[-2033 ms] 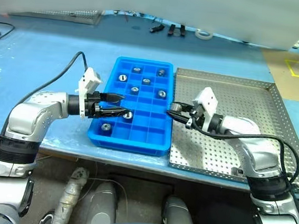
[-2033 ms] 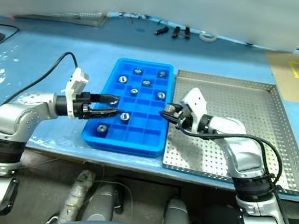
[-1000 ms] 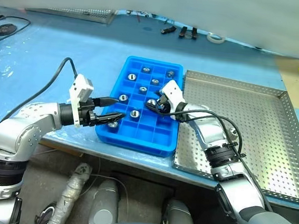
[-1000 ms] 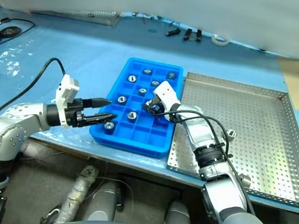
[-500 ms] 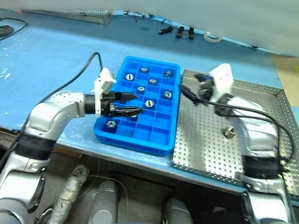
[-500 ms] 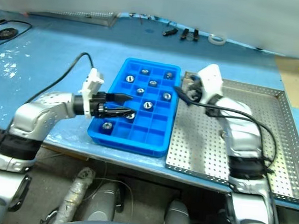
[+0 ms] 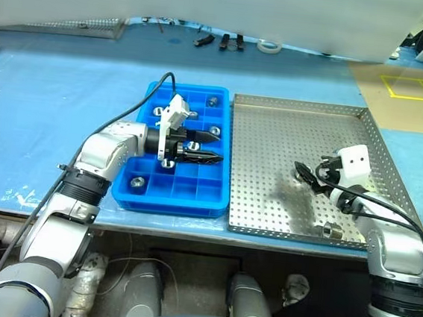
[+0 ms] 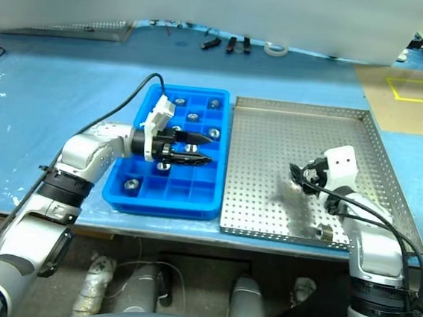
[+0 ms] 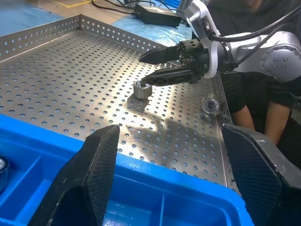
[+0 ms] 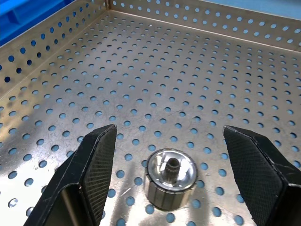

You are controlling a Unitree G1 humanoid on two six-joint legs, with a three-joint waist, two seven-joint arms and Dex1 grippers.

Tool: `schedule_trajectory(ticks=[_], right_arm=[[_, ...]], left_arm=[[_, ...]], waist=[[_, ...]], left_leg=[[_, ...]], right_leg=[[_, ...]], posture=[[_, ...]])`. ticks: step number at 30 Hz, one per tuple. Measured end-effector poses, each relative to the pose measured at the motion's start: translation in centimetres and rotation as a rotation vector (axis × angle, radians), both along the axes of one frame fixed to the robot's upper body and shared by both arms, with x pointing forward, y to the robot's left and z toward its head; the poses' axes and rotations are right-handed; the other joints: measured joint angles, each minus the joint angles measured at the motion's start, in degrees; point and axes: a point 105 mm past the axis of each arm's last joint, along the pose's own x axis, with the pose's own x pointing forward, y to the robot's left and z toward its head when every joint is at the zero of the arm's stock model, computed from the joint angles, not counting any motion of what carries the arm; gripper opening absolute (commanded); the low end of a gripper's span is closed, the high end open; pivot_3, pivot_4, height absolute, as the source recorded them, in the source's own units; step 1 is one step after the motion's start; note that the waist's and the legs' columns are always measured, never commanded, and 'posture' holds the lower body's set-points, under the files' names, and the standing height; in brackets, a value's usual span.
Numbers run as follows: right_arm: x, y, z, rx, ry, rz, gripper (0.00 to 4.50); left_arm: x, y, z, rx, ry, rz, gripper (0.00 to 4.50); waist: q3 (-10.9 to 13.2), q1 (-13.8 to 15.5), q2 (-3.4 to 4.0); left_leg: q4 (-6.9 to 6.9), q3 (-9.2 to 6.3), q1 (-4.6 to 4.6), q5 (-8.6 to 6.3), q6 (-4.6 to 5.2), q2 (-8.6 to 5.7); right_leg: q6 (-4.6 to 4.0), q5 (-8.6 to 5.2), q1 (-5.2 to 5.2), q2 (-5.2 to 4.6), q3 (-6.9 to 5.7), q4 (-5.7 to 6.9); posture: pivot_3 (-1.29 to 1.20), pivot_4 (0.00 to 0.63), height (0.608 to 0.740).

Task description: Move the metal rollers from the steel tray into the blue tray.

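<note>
Now right pincer (image 7: pixel 301 172) over steel tray (image 7: pixel 274 127)

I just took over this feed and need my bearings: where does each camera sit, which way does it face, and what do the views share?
Head stereo pair: looks forward and down on the blue tray and steel tray, both arms in frame.
Left wrist view: looks across the steel tray at the right gripper, between the open left gripper fingers.
Right wrist view: looks down on a roller between its open fingers.
Shared: both wrist views show that roller.
</note>
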Motion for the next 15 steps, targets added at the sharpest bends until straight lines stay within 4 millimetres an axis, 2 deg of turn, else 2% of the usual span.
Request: schedule_trajectory(ticks=[6,12,15], right_arm=[[0.3,-1.1,-3.2,-0.021,0.079,-0.056,3.81],[0.5,-1.1,-3.5,-0.028,0.066,-0.055,3.81],[0.6,-0.8,-3.5,-0.023,0.064,-0.037,3.2]], left_arm=[[0.0,0.1,-0.1,0.007,0.004,0.002,3.67],[-0.4,0.4,-0.6,0.016,0.014,0.009,3.67],[-0.4,0.5,-0.7,0.022,0.02,0.017,3.67]], waist=[[0.0,0.6,0.0],[0.0,0.6,-0.01],[0.0,0.6,-0.01]], left_leg=[[0.02,0.05,-0.02,-0.04,0.06,0.0],[0.02,0.06,0.0,-0.06,0.09,0.01],[0.03,0.06,0.0,-0.06,0.09,0.0]], right_leg=[[-0.01,0.0,0.01,0.0,0.02,-0.06],[-0.01,0.0,0.04,0.0,0.02,-0.11],[-0.02,0.01,0.04,0.0,0.03,-0.11]], posture=[[-0.29,0.15,0.74],[-0.26,0.15,0.74],[-0.25,0.15,0.74]])
